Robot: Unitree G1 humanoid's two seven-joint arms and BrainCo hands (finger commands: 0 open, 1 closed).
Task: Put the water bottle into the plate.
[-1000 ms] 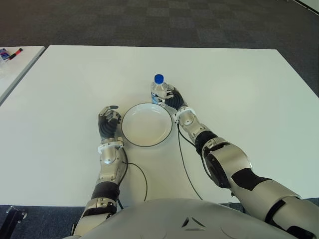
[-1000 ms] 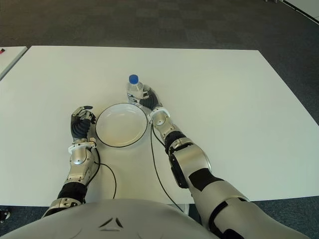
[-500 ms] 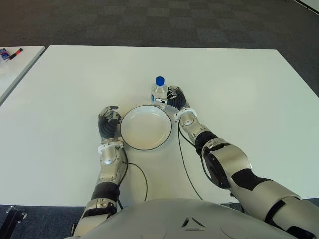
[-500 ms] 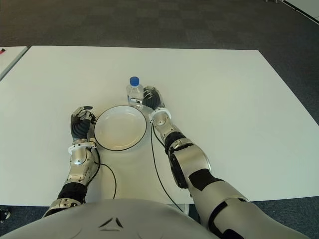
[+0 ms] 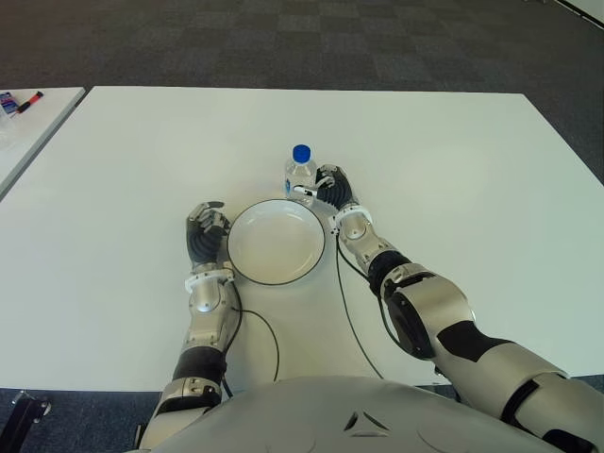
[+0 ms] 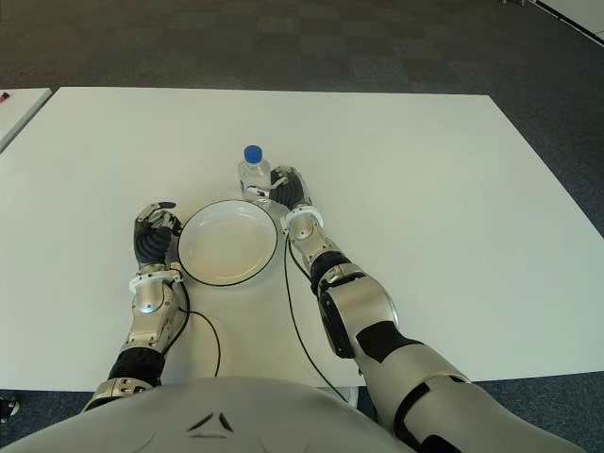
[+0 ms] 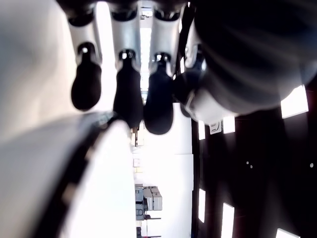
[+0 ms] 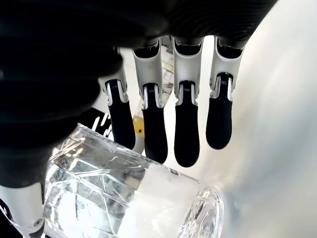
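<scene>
White surface (image 5: 453, 151) fills most of what we see, dark carpet beyond it; our right hand (image 5: 330, 186) sits just beside the water bottle (image 5: 300, 176), fingers (image 8: 148, 124) extended around the clear body but not plainly clamped on it; we judge the grasp unfinished. The bottle stands upright on the surface at the far rim of the plate (image 5: 276, 241), outside it, blue cap up, long axis vertical. To do this well we should close evenly around mid-body, lift straight, and keep it vertical over the rim. Our left hand (image 5: 205, 233) shows beside the plate's left edge, fingers curled, holding nothing.
</scene>
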